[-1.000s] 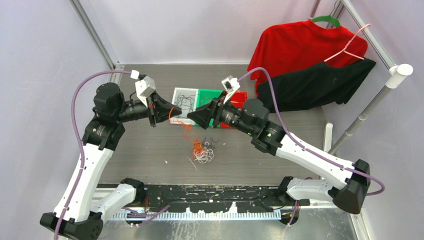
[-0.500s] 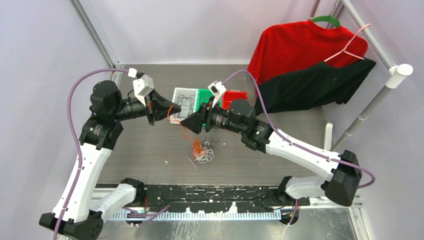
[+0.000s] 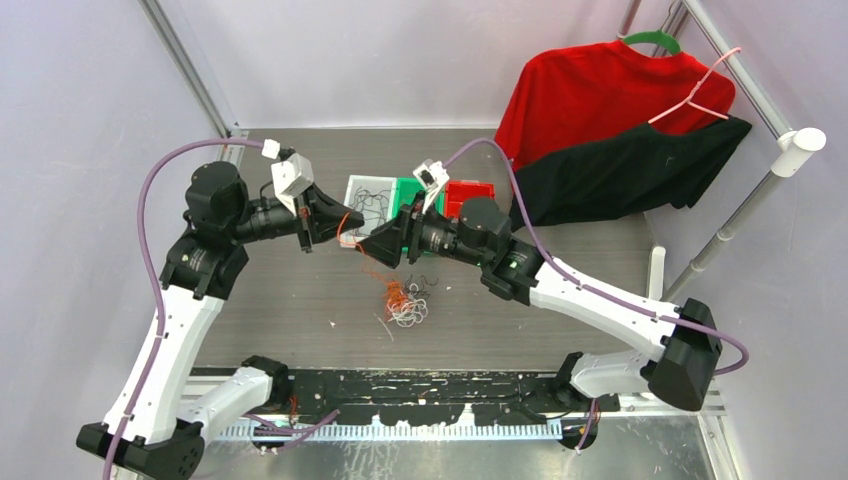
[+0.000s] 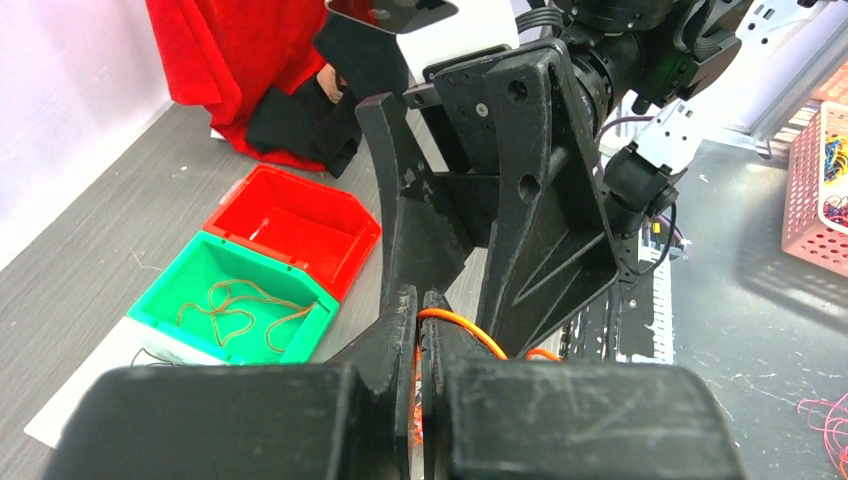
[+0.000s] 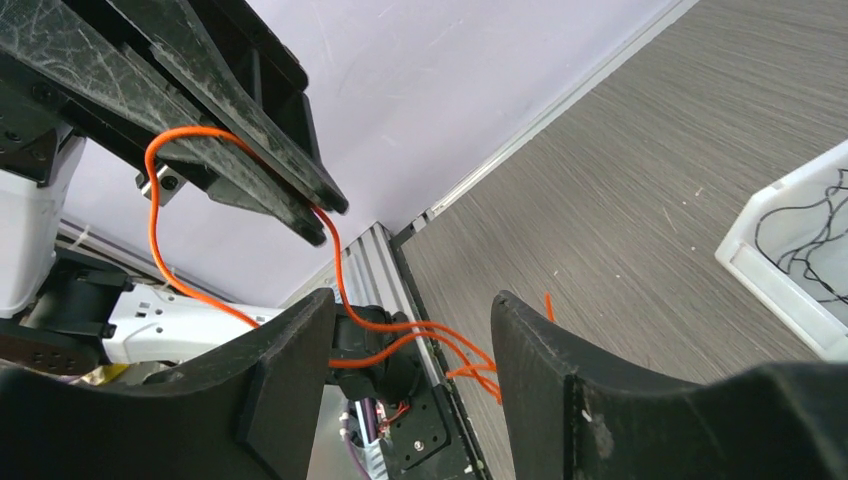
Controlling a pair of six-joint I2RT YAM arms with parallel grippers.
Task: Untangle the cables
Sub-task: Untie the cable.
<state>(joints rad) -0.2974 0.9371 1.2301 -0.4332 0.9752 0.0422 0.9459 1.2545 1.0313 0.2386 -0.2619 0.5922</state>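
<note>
- The tabletop (image 3: 290,300) is grey wood-grain, closed in by pale lilac walls (image 3: 380,60) with metal rails at the corners.
- At the far right hang two garments on hangers: a red shirt (image 3: 600,90) and a black garment (image 3: 640,165).
- Three bins sit side by side at the back: a white bin (image 3: 350,195) with black cords in it, a green bin (image 4: 165,300) with a few thin loops, and a red bin (image 4: 250,195).
- The cables lie in one small tangle (image 3: 403,300) of orange, white and black on the tabletop, below my fingers and a little toward my bases. The strands are too thin for me to count.
- My left fingers (image 3: 338,225) are pressed tight together on one orange cable (image 4: 462,323), which trails down toward the tangle.
- My right fingers (image 3: 368,248) stand partly apart with nothing gripped. The orange cable runs across their gap, and I cannot tell whether it touches either one.
</note>
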